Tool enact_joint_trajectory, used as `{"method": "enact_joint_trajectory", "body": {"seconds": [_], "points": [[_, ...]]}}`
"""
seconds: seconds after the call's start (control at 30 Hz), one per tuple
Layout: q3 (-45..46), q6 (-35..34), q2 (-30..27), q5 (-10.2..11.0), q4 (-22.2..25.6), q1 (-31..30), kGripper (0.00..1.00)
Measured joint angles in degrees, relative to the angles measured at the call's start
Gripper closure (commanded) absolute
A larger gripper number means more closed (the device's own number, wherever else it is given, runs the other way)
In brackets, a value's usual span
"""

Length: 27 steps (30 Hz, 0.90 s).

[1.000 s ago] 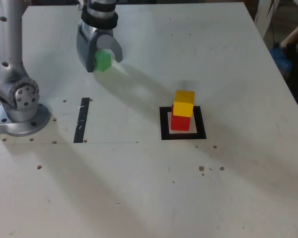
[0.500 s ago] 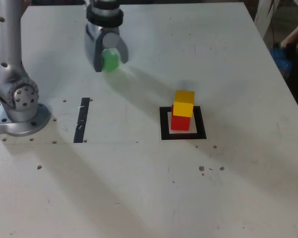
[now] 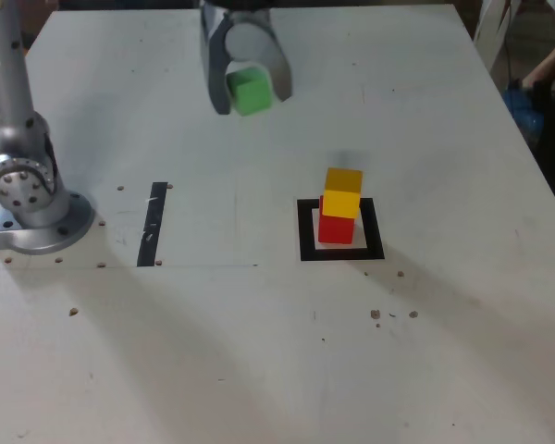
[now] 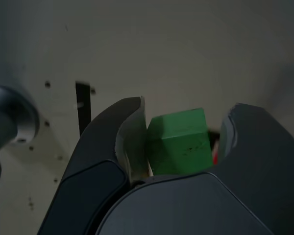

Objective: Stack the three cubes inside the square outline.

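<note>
In the square outline: two cubes; one green cube in the gripper.

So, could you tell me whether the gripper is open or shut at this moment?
Shut on the green cube. The gripper carries it above the table, and the wrist view shows the cube wedged between its jaws.
</note>
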Motion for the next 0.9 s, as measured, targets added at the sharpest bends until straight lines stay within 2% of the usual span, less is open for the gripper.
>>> {"method": "enact_joint_trajectory", "body": {"seconds": [0.23,0.3,0.47,0.9], "points": [[-13.0,-4.7,9.0,0.8,7.7,-13.4,0.89],[-16.4,-5.0,10.6,0.9,8.5,-15.5,0.89],[-25.3,-5.7,16.8,1.0,11.5,-18.5,0.89],[-27.5,-5.4,21.9,1.0,12.8,-19.1,0.89]]}}
